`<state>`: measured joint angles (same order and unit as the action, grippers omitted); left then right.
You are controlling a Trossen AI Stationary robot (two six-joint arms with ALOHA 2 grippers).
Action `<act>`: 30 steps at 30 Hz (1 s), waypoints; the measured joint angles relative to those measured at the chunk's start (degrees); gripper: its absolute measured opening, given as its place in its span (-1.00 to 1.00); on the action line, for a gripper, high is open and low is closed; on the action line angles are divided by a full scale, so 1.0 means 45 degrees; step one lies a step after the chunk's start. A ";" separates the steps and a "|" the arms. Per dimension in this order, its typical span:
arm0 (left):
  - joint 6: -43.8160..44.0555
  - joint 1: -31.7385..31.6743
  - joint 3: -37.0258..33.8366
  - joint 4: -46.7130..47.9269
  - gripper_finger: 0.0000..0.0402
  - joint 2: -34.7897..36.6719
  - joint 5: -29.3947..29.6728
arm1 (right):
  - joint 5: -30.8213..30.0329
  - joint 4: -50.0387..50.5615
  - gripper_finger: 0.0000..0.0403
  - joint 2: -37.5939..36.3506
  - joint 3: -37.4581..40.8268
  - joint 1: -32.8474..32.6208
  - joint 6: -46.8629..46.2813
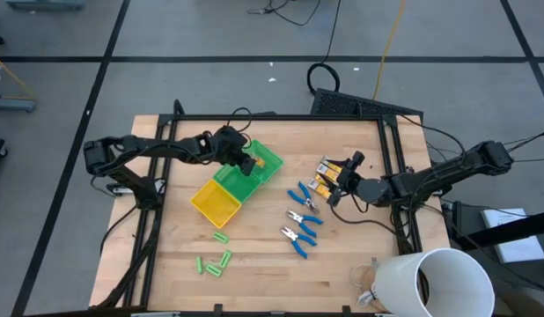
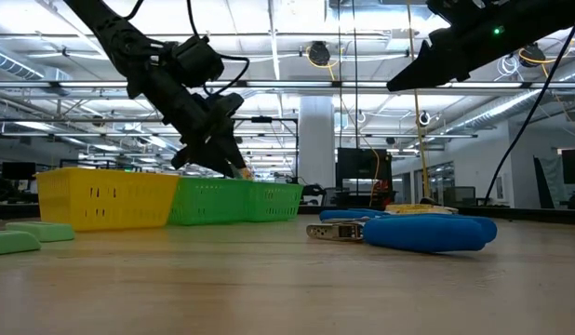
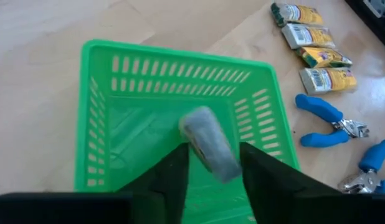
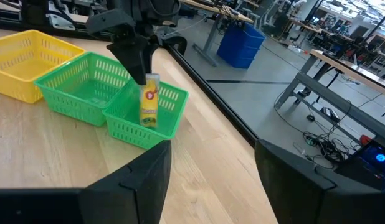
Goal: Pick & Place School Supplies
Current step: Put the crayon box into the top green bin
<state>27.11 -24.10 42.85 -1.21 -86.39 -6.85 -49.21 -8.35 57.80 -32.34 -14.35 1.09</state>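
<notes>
a yellow crayon box [image 4: 149,106] hangs upright between the fingers of the left pincer [image 3: 212,163], just over the end compartment of the green basket [image 3: 93,112]; jaws look narrowly parted, box not yet dropped; best to release low and centred so it lands inside; no other contents are visible in that compartment; the yellow basket [image 1: 214,201] looks empty; the right pincer [image 1: 339,187] waits, wide and empty, by the remaining crayon boxes [image 1: 324,175] on the desk [image 1: 272,273].

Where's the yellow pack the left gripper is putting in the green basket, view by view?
High: partly hidden under the left gripper, one end showing.
Low: only its tip shows below the gripper.
Left wrist: pack between the fingers.
Right wrist: pack hanging over the basket.
Landmark: green basket.
</notes>
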 joint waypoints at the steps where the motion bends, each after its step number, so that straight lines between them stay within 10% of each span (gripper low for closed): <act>1: -0.0005 0.0000 0.0000 0.0002 -0.16 0.0000 0.0128 | 0.0000 -0.0001 0.10 0.0000 0.0000 0.0000 0.0002; 12: -0.0568 -0.0178 0.0577 0.0321 0.33 0.0007 0.0864 | 0.0000 0.0002 0.10 0.0000 -0.0005 0.0000 0.0001; 30: -0.1428 -0.0009 0.2061 0.0003 0.27 0.0015 0.0893 | 0.0000 0.0007 0.10 0.0000 -0.0005 0.0000 -0.0129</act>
<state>20.69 -24.14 52.13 -1.20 -86.32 -2.83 -49.21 -8.32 57.80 -32.36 -14.35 0.51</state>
